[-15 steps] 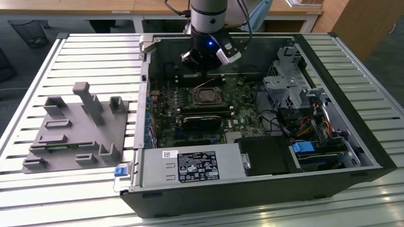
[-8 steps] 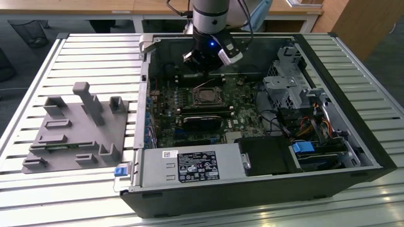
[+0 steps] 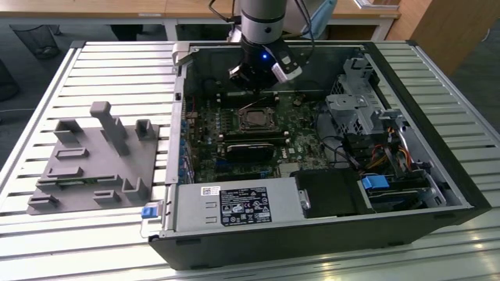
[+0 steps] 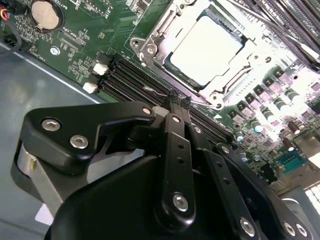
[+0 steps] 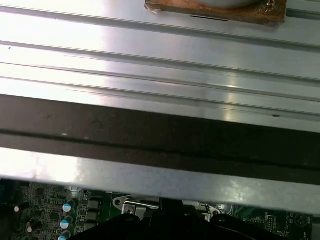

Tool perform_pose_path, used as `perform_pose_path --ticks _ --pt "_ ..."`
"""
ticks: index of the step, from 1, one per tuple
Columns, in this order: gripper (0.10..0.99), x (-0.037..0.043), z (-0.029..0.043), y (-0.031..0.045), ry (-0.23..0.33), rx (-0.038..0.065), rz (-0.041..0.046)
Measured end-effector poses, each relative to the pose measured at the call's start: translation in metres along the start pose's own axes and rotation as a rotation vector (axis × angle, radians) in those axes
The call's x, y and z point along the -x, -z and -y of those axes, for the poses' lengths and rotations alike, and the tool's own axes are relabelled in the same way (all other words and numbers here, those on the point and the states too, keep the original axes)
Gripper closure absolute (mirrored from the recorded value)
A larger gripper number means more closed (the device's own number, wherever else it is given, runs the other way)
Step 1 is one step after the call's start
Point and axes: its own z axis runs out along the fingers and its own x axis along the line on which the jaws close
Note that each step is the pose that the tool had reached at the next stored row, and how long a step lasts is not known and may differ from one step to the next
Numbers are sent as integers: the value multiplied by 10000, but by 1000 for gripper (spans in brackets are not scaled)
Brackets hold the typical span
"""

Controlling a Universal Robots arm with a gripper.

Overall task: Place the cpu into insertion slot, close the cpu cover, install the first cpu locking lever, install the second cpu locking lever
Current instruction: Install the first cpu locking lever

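The cpu [image 4: 206,46], with its pale metal top, lies flat in the insertion slot [image 4: 218,101] on the green board. The silvery cpu cover [image 4: 152,44] is down around it as a frame, and the chip shows through its window. A thin wire locking lever [image 4: 152,90] runs along the side of the socket, over the black memory slots. My gripper [image 4: 178,100] hovers just beside the socket with its black fingers pressed together, tips close to that lever. In the exterior view the gripper [image 3: 258,79] hangs inside the open computer case, just behind the socket [image 3: 254,120].
The case walls [image 3: 181,117] enclose the board. A black heatsink block [image 3: 250,151], the power supply [image 3: 234,205] and drive cages with cables [image 3: 367,117] surround the socket. A grey fixture [image 3: 93,158] lies on the slatted table at the exterior view's left.
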Motion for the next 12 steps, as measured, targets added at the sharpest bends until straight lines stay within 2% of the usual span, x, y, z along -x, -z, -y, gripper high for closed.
perform_pose_path --ticks 12 --pt "965 94 5 -70 -183 -3 17"
